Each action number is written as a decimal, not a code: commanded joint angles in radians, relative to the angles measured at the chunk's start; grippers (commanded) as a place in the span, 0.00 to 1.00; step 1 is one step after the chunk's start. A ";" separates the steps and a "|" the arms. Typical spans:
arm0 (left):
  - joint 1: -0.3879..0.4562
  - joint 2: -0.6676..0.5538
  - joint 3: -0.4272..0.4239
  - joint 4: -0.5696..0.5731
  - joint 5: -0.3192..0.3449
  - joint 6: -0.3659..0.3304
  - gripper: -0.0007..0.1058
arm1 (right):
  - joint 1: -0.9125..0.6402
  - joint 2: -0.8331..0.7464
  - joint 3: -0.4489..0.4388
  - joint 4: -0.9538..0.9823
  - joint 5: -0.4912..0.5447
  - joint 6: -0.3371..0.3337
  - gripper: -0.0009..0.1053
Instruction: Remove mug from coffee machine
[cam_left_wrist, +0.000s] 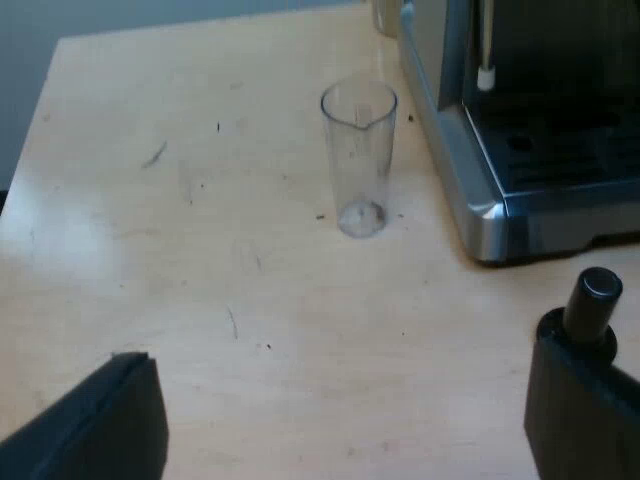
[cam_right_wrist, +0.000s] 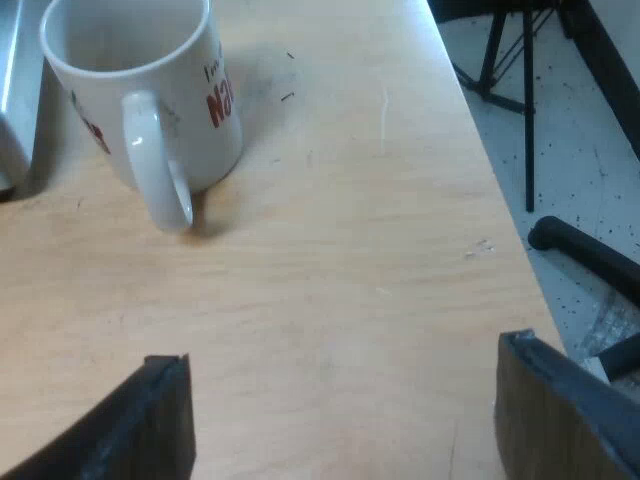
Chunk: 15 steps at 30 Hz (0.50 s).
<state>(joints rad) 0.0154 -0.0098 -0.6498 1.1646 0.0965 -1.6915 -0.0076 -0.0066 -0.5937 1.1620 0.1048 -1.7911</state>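
Observation:
A white mug (cam_right_wrist: 140, 100) with red lettering stands upright on the wooden table (cam_right_wrist: 340, 270), its handle turned toward my right gripper (cam_right_wrist: 350, 430). That gripper hovers a short way off, open, with nothing between its fingers. A sliver of the espresso machine (cam_right_wrist: 12, 120) shows just beside the mug. My left gripper (cam_left_wrist: 345, 440) is open above bare table. A clear measuring glass (cam_left_wrist: 359, 160) stands beyond it, close to the espresso machine's (cam_left_wrist: 500, 150) metal base and drip tray. A tamper's black knob (cam_left_wrist: 596, 300) rises close behind one left finger (cam_left_wrist: 585, 410).
The table's edge (cam_right_wrist: 500, 200) runs close to the right gripper, and past it the floor holds black stand legs (cam_right_wrist: 525, 90). A thin steam wand with a white tip (cam_left_wrist: 486, 70) hangs over the drip tray. The table's far edge (cam_left_wrist: 200, 28) lies behind the glass.

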 joint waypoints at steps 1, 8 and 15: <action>0.002 -0.043 0.025 -0.026 -0.017 -0.001 0.82 | -0.005 -0.047 -0.004 0.023 -0.005 -0.001 0.62; 0.002 -0.043 0.088 -0.012 -0.003 -0.001 0.82 | -0.005 -0.047 0.024 0.055 -0.005 -0.001 0.62; 0.002 -0.043 0.092 -0.024 0.011 -0.001 0.82 | -0.005 -0.047 0.026 0.065 -0.005 -0.001 0.62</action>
<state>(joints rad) 0.0154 -0.0098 -0.5579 1.1642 0.1041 -1.6915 -0.0076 -0.0066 -0.5639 1.2322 0.1014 -1.7911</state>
